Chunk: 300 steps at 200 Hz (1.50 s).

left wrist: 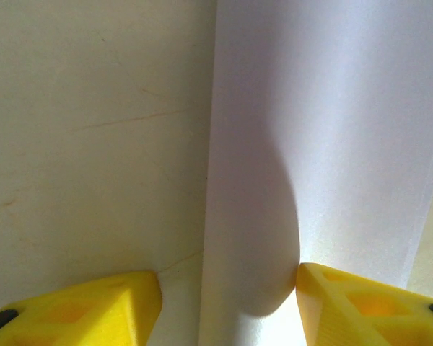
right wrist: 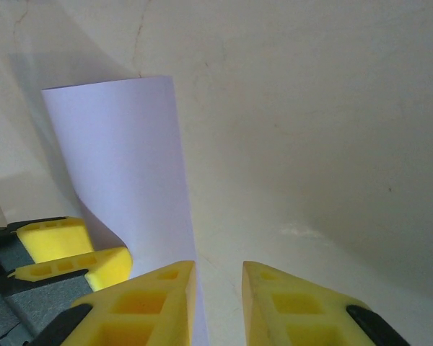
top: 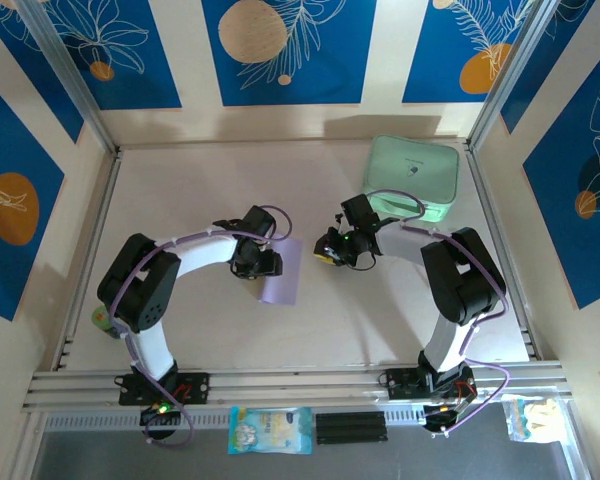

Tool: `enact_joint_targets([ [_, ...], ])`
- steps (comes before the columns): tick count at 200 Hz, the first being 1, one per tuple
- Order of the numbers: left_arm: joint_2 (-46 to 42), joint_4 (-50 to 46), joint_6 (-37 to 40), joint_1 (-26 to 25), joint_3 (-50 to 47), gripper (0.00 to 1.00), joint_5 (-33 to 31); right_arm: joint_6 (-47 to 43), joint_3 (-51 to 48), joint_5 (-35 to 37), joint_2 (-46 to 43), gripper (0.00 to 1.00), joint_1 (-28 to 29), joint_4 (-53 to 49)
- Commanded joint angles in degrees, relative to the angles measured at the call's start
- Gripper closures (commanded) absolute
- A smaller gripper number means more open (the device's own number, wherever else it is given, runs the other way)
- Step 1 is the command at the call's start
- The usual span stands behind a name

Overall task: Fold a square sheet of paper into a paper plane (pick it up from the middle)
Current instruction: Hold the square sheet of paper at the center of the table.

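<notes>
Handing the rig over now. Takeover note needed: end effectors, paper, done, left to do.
Left end effector: open, fingers straddling the long edge of the sheet of paper, one over the table, one over paper.
Right end effector: open, empty, low beside the sheet.
The sheet lies mid-table, a narrow rectangle, apparently folded in half; mint-green case at back right.
Done: at most one fold. To do: nose and wing folds; no plane shape yet.

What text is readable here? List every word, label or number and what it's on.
No text can be read.
On the case: a small dark mark on the lid, too small to read.
On the packet at the near edge: print too blurred to read.
On the second packet, near right: nothing legible.
On the sheet: blank.
</notes>
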Motion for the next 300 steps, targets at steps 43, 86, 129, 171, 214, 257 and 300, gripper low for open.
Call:
enact_joint_targets([
  [43,6.74,2.04,2.06,-0.74,-1.75,0.40,4.84,-0.79,-0.80,-1.54,-0.34,0.76,0.53,0.06],
  [86,7.53,1.71,2.91,-0.79,-1.60,0.40,4.82,-0.93,-0.81,-1.67,-0.17,0.76,0.47,0.03],
  [129,8.07,1.56,2.72,-0.74,-1.37,0.40,4.68,-0.96,-0.64,-2.89,0.35,0.76,1.02,0.92],
  [171,8.92,1.23,1.15,-0.77,-1.02,0.40,4.29,-0.42,-0.24,-4.28,1.13,0.78,2.18,2.24],
  [214,9.29,0.57,0.60,-0.74,-0.87,0.39,3.72,0.14,0.30,-7.58,2.89,0.79,3.93,4.51],
  [257,9.65,0.28,0.34,-0.73,-0.84,0.40,3.72,0.64,1.34,-9.43,4.74,0.82,5.74,5.58],
  [300,9.89,-0.17,0.15,-0.75,-0.87,0.39,3.43,1.49,2.06,-10.81,6.80,0.86,6.89,6.55],
])
